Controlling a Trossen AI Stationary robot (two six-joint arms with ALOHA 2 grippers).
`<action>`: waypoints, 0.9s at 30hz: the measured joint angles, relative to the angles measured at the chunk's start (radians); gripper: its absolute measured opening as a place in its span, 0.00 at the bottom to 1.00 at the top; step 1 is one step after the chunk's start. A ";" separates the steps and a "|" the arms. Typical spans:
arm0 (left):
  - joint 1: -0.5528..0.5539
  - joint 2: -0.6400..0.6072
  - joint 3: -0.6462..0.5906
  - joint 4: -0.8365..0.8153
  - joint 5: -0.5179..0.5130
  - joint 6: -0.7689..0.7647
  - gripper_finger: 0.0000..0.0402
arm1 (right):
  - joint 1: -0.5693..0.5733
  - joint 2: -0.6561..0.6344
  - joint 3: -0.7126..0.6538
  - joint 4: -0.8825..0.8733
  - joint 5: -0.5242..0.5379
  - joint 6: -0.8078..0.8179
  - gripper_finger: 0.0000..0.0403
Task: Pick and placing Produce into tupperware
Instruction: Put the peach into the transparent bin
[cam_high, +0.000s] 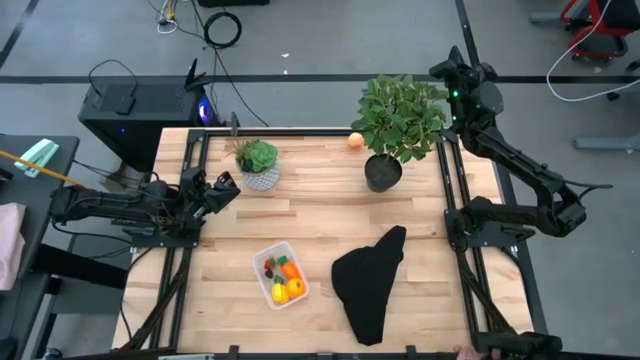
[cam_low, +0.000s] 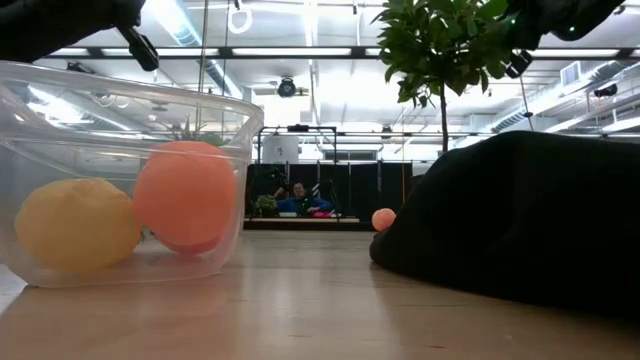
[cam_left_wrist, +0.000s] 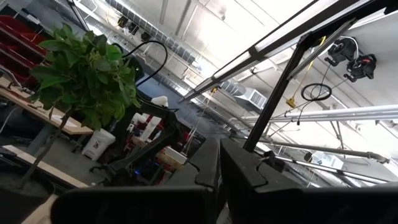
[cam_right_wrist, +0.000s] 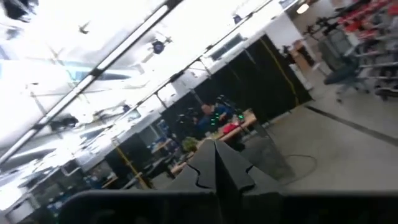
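Robotics lab or workshop, pale wooden worktable (cam_high: 310, 215) on a grey floor, black computer tower (cam_high: 125, 110) with trailing cables beside it, long ceiling strip lights (cam_low: 330, 52), black partition screens (cam_right_wrist: 273, 84), red office chair (cam_high: 590, 15).

A: Where did the overhead camera sit?

B: Straight above, looking down on the whole wooden surface (cam_high: 310, 215), far enough to take in both arms and the floor around.

A: And the low one?

B: At surface height, facing level across into the room, so near the tupperware (cam_low: 120, 180) that it filled the left side. Both views shared that container (cam_high: 280, 275), the black cloth (cam_high: 372, 280) and the small orange piece (cam_high: 355, 140) by the far edge.

A: The wrist cameras?

B: Both tilted upward. The left one faced ceiling beams and the leafy plant (cam_left_wrist: 84, 71); the right one faced ceiling lights and the room beyond, past each tool's dark fingers (cam_right_wrist: 214, 165).
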 joint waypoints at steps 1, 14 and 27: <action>0.000 0.000 0.000 0.000 0.000 0.000 0.05 | 0.000 -0.006 0.000 0.000 -0.013 -0.003 0.00; 0.000 0.000 0.000 -0.007 0.000 0.000 0.06 | 0.094 -0.122 -0.001 0.155 -0.082 -0.145 0.00; 0.000 0.000 0.000 -0.010 0.000 0.001 0.09 | 0.416 -0.772 0.002 -0.583 -0.204 -0.297 0.00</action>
